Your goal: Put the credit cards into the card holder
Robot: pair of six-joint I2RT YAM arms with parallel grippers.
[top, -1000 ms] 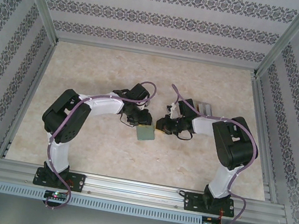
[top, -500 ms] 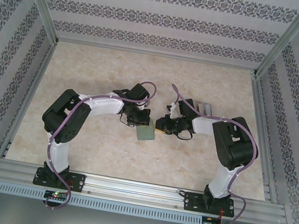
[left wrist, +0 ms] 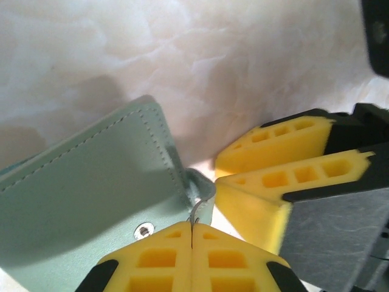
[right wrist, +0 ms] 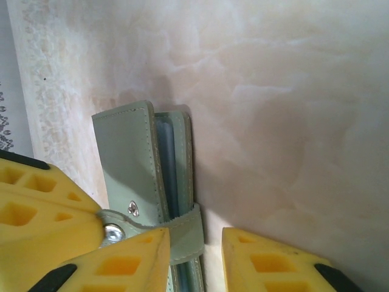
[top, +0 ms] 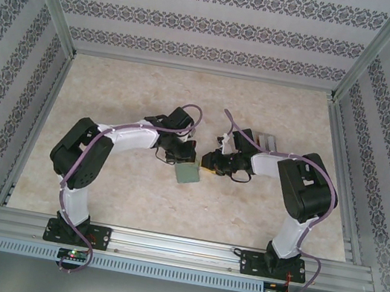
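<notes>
The sage-green card holder lies folded on the table between both grippers. My left gripper is shut on the end of its closing tab, which curls up from the holder's cover beside the snap stud. In the right wrist view the holder shows edge-on, and the bluish edge of a credit card sits between its covers. My right gripper is open around the tab's bend, its left finger lying over the strap. The left gripper's fingers pinch the tab end at the left.
A clear plastic slotted rack stands just behind the right wrist. Patterned walls and aluminium posts enclose the marbled table, with a metal rail along the near edge. The two grippers' fingers nearly touch over the holder.
My left gripper has shut on the closing tab. The right gripper's jaws have parted wider. The left arm's elbow has shifted slightly left, and so has the holder.
</notes>
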